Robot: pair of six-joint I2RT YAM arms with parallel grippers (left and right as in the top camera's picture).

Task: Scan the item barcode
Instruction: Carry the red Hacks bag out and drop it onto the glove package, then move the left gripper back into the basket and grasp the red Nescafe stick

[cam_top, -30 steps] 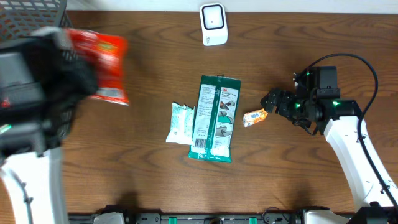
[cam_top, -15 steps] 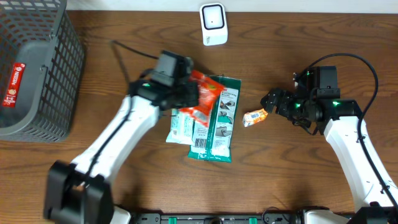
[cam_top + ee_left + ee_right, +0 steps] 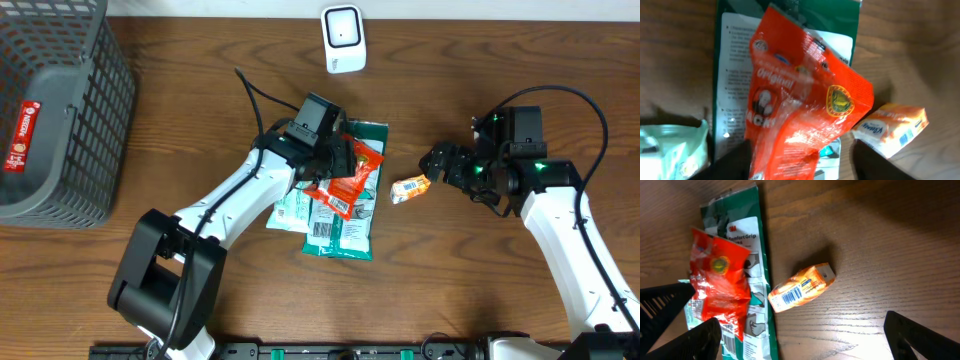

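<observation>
A red snack bag (image 3: pixel 347 180) lies slanted across a green package (image 3: pixel 345 228) at the table's middle. My left gripper (image 3: pixel 335 160) hovers over the bag's upper end. In the left wrist view the bag (image 3: pixel 800 100) sits between the spread fingers (image 3: pixel 735 162) of that open gripper (image 3: pixel 800 167). A small orange box (image 3: pixel 410 188) lies to the right, its barcode facing up in the right wrist view (image 3: pixel 790 296). My right gripper (image 3: pixel 438 165) stands open just right of the box, holding nothing (image 3: pixel 807 340). The white scanner (image 3: pixel 342 40) stands at the back centre.
A grey wire basket (image 3: pixel 60 120) with a red-labelled item inside fills the back left corner. A pale green-and-white pack (image 3: pixel 290 200) lies against the green package's left side.
My left arm swung from the basket side to the table's middle with the red bag. Its jaws have opened and the bag now rests on the green package. The right arm stayed still.
</observation>
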